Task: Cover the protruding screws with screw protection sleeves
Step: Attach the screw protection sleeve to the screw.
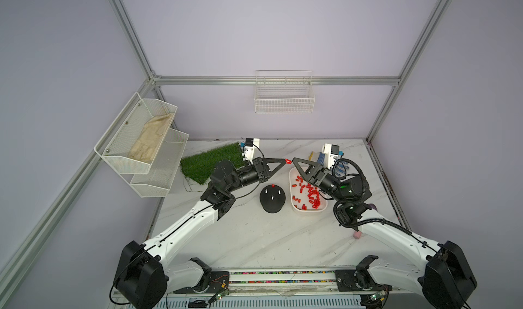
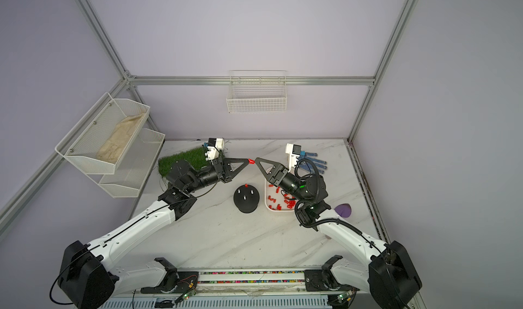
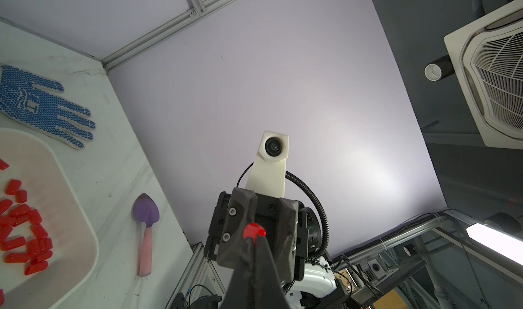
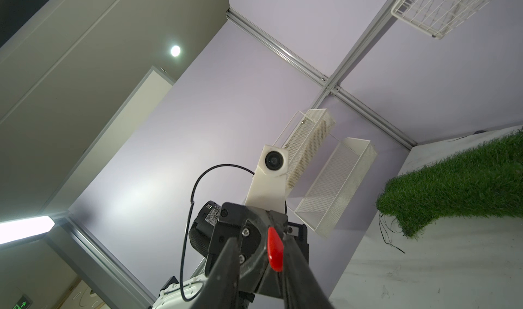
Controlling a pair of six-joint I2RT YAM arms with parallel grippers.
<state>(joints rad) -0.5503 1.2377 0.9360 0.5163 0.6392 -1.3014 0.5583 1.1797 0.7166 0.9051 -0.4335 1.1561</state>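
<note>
**Two arms meeting tip to tip over a marble-patterned tabletop (image 1: 254, 236) in a lilac-walled, aluminium-framed booth.**

The left gripper (image 1: 283, 160) is clamped on one red sleeve (image 1: 288, 161), held in the air beyond the far side of the black dome (image 1: 272, 204). The right gripper (image 1: 294, 159) meets it with jaws narrowly parted; whether they press the sleeve cannot be told. Of the dome's four screws (image 1: 272, 197), the far one wears a red cap (image 1: 272, 185) and three stand bare. Loose sleeves (image 1: 311, 194) lie in a white tray (image 1: 291, 200) just beside the dome, on the right arm's side. Only the left wrist view shows the blue-dotted glove (image 3: 42, 106) nearly whole and the purple spoon (image 3: 145, 217) with its pink handle. In both top views the right arm hides parts of these and of the tray.
</note>
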